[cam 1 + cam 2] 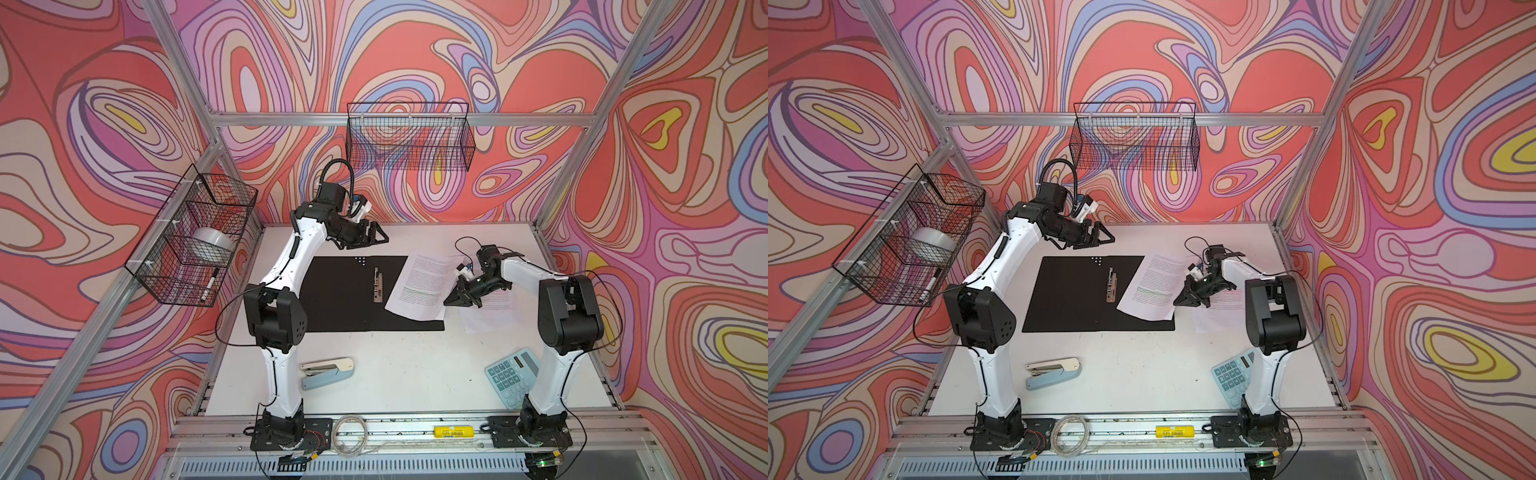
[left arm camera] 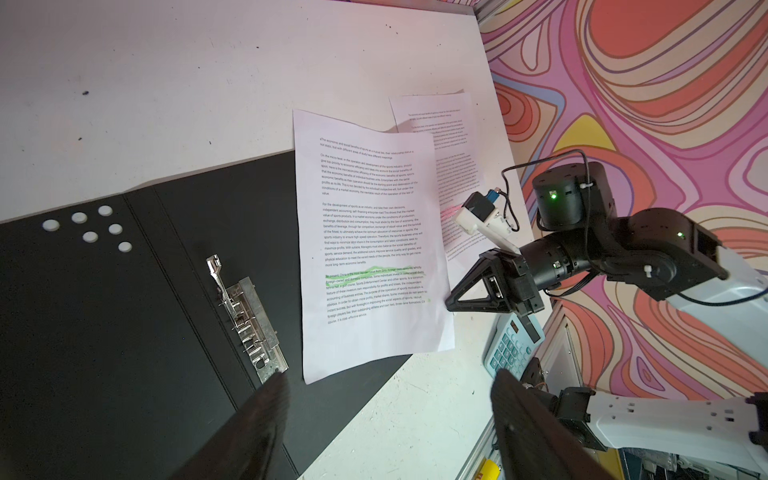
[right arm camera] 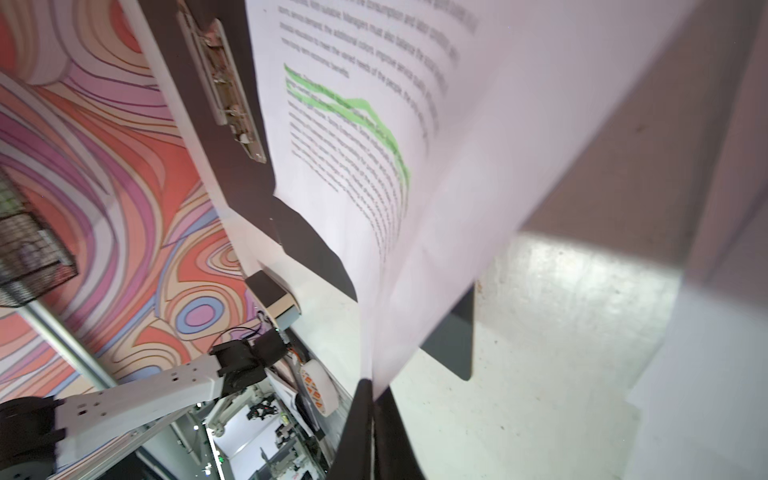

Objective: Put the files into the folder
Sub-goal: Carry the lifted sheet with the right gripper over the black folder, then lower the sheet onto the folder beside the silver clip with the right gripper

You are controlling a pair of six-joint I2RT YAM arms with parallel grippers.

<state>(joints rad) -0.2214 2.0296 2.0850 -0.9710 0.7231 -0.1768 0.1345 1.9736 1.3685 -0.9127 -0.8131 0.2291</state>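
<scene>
Risk, slip: the right gripper (image 1: 452, 300) pinches only the outer edge of the green-marked sheet (image 1: 419, 286). In my judgement a quick pull could crease the paper or pull it free.
Risk, clip: the metal clip (image 1: 377, 286) sits mid-folder. Whether it stands open I cannot tell. A sheet slid toward it may butt against it.
Risk, drag: the folder (image 1: 340, 291) lies unheld, so sliding paper could shift it.
Risk, sweep: the pink-marked sheet (image 1: 486, 318) lies just beside the folder's right edge, under the right arm, which could brush it away.
Right pincer: closed tight on the green-marked sheet's raised edge. The rest of the sheet lies on the folder's right half.
Left pincer: the left gripper (image 1: 379, 238) is wide and empty, hovering above the folder's far edge and touching nothing.
Location: the folder lies open, black side up, mid-table (image 1: 415, 374) toward the far edge.
</scene>
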